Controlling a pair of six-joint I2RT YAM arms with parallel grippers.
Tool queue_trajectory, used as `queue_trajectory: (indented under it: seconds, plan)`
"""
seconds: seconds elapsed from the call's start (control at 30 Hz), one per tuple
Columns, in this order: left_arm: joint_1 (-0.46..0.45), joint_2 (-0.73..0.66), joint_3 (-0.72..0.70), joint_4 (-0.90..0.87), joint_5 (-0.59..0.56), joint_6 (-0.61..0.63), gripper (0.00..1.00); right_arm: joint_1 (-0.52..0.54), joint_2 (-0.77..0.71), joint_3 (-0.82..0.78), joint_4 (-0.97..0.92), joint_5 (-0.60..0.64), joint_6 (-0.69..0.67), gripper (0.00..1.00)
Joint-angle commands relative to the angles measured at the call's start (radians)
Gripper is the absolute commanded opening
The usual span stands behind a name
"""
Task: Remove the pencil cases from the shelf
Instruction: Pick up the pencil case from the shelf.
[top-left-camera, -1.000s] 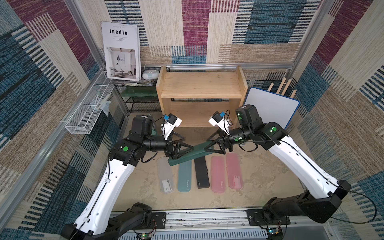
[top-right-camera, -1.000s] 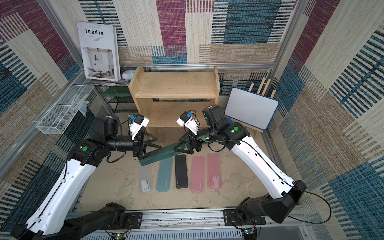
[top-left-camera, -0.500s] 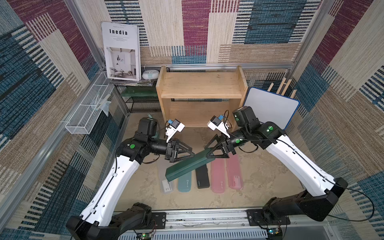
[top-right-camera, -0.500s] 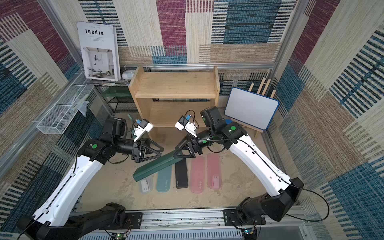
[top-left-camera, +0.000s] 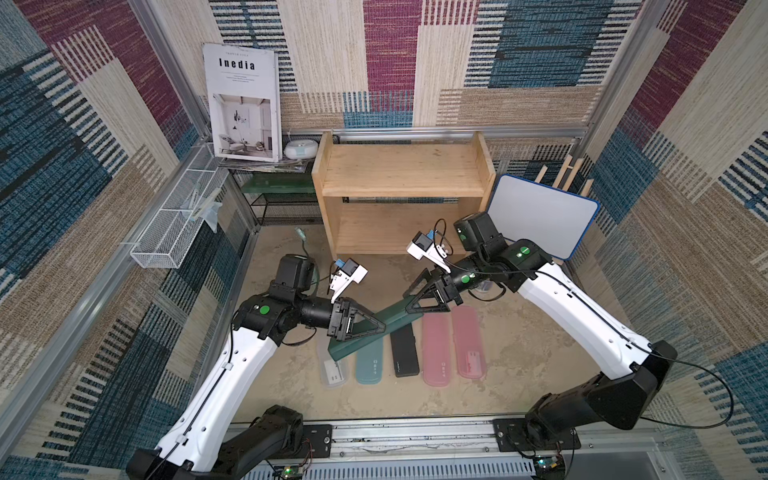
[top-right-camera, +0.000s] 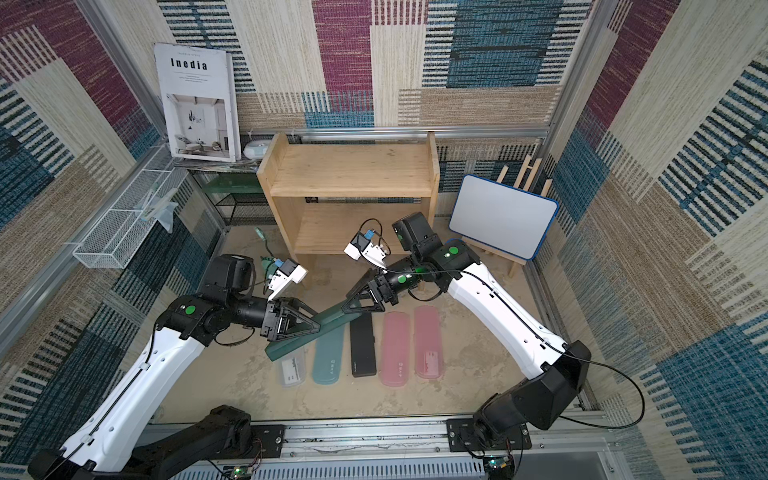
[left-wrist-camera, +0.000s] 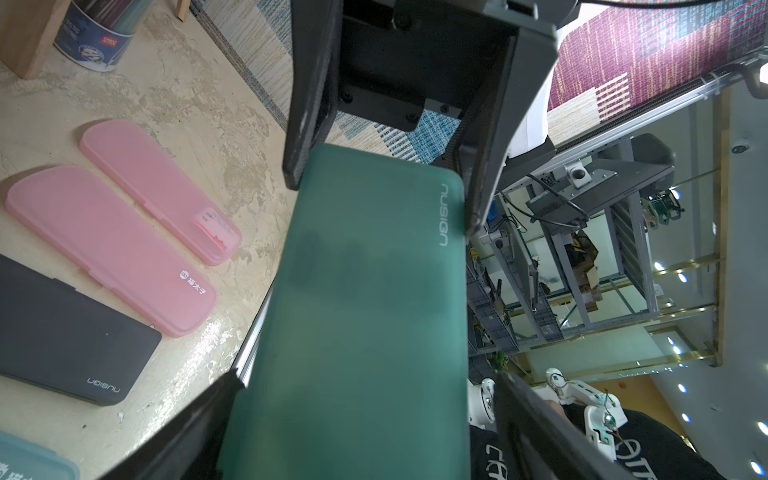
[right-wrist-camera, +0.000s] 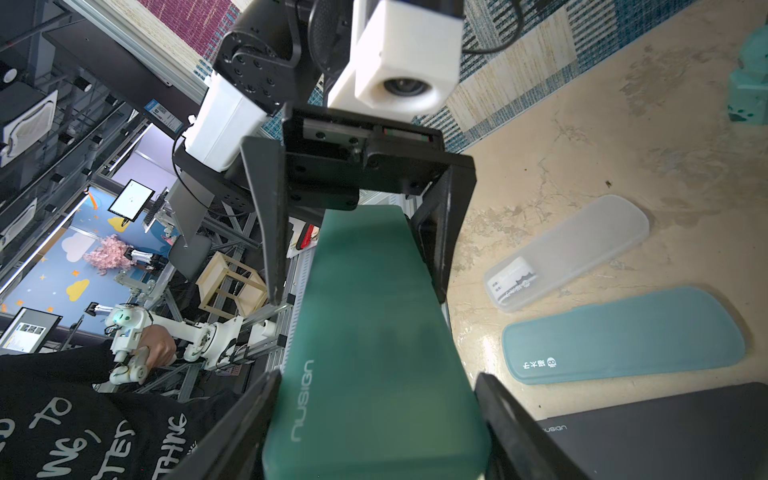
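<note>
Clamping one end of the dark green case (top-left-camera: 395, 319) in the right gripper (top-left-camera: 409, 301), the end nearer the shelf (top-left-camera: 403, 170). Straddling the other end with the left gripper (top-left-camera: 376, 324), spread wide and, judging by the wrist views, not pinching. So: hanging from a single end grip, lifted clear of the shelf, slantwise over the row laid out on the bench (top-left-camera: 519, 353). Could pivot in that one pinch and droop. Could slip out altogether and land on the translucent white case (top-left-camera: 332, 372) or the light teal case (top-left-camera: 369, 365) directly beneath, knocking both askew. Closing the left side off-centre: risk of twisting against the right hold. Releasing on the right before the left bites: a straight drop. Lowering right here: stacking on neighbours instead of bare bench, maybe nudging the black case (top-left-camera: 405, 353) into the two pink cases (top-left-camera: 438, 353). Safer to carry sideways to open bench first. No case visible on the shelf tiers, so likely the last one out.
</note>
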Motion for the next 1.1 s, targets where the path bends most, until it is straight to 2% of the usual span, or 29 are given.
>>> queue_trajectory:
  seconds: [0.0,0.07,0.23,0.4,0.43,0.47,0.53,0.57,0.67,0.83,1.0,1.07]
  plan:
    - [0.0,-0.001,-0.012,-0.013,0.004,0.001,0.94,0.001,0.003,0.016,0.015,-0.043,-0.006,0.54]
    - [0.0,0.004,-0.015,-0.025,0.004,0.007,0.91,-0.001,0.003,0.02,0.015,-0.047,-0.005,0.54]
    - [0.001,0.016,-0.013,-0.045,-0.004,0.016,0.69,-0.001,0.009,0.018,0.018,-0.049,-0.007,0.55]
    - [0.001,0.022,0.001,-0.069,-0.046,0.031,0.61,0.0,0.007,-0.003,0.027,-0.041,-0.008,0.57]
    - [0.001,0.019,0.002,-0.069,-0.063,0.033,0.6,-0.001,0.006,-0.006,0.032,-0.036,-0.006,0.61]
    - [0.0,0.017,0.004,-0.069,-0.077,0.036,0.6,-0.002,0.004,-0.01,0.038,-0.031,-0.005,0.69]
    - [0.002,0.01,0.007,-0.07,-0.131,0.041,0.63,-0.004,-0.003,-0.02,0.059,0.003,0.0,0.99]
    - [0.002,0.005,0.008,-0.071,-0.171,0.043,0.63,-0.005,-0.009,-0.026,0.077,0.029,0.007,0.99]
    - [0.002,-0.026,0.015,-0.082,-0.374,0.052,0.67,-0.031,-0.056,-0.055,0.165,0.17,0.046,0.99]
    - [0.003,-0.121,-0.039,-0.087,-0.931,0.014,0.66,-0.121,-0.141,-0.096,0.324,0.361,0.109,0.99]
    - [0.001,-0.17,-0.095,-0.156,-1.376,-0.073,0.66,-0.155,-0.137,-0.098,0.384,0.407,0.114,0.99]
    - [0.002,-0.161,-0.105,-0.196,-1.507,-0.122,0.67,-0.16,-0.126,-0.103,0.405,0.393,0.123,0.99]
